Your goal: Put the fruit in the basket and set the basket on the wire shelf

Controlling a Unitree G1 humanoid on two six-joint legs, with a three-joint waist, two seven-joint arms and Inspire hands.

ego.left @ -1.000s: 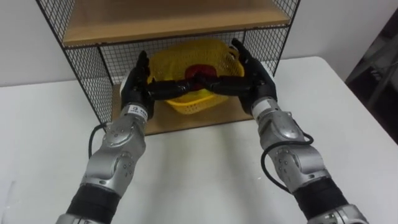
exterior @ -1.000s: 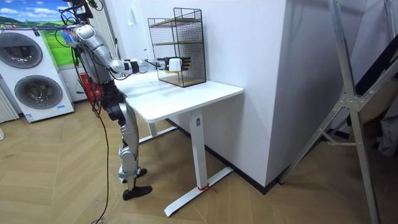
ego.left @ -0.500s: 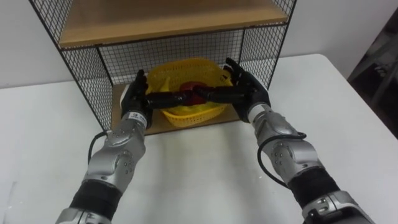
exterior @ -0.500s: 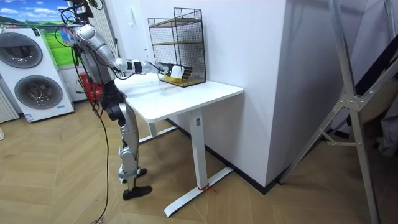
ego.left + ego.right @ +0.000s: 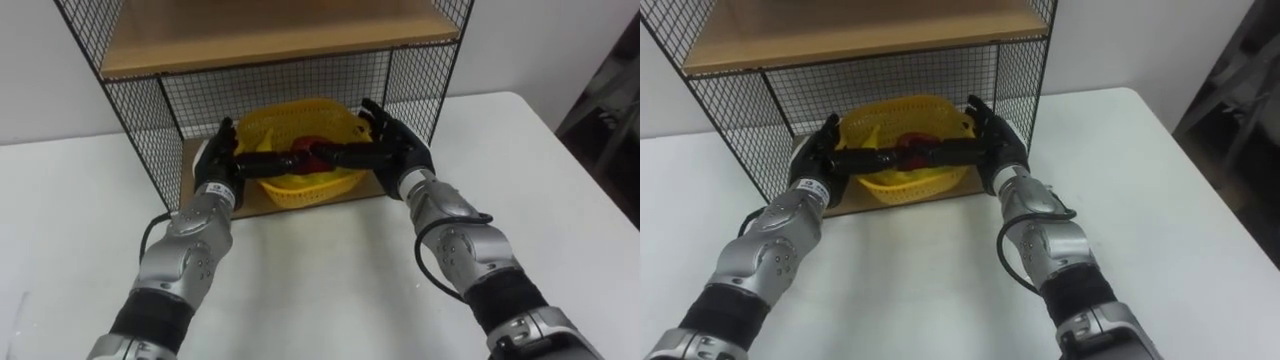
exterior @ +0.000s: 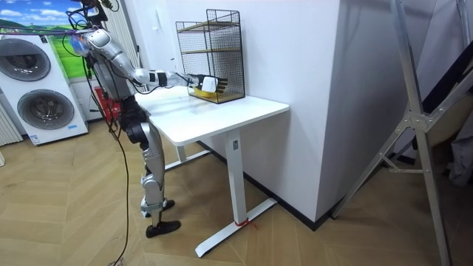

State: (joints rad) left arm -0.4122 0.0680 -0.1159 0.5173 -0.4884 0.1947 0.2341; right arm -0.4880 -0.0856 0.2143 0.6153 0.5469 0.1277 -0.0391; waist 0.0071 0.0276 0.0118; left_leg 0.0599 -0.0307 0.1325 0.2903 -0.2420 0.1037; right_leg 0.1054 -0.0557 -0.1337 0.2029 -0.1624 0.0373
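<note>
- Yellow plastic lattice basket (image 5: 300, 187) is in the lower bay of the black wire shelf (image 5: 138, 112), over the shelf's wooden bottom board (image 5: 262, 204). I cannot tell whether its base rests fully on the board.
- Round red fruit (image 5: 309, 150) lies inside the basket, near the middle.
- Left robot hand (image 5: 215, 168) is at the basket's left side, just inside the shelf's front opening. Its thumb is straight and laid across the basket toward the centre, with the fingers pointing forward along the basket's left side. It is open, not curled round anything.
- Right robot hand (image 5: 403, 155) mirrors it at the basket's right side. Its thumb runs inward across the basket, its fingers point forward along the basket's right side, and it is also open.
- The two thumb tips nearly meet in front of the fruit, so the basket sits between the two palms.
- The shelf's upper wooden board (image 5: 270, 30) is above the basket.
- The shelf stands at the far edge of the white table (image 5: 320, 280).
- In the room view the robot stands upright at the table's left end, both arms stretched to the shelf.
</note>
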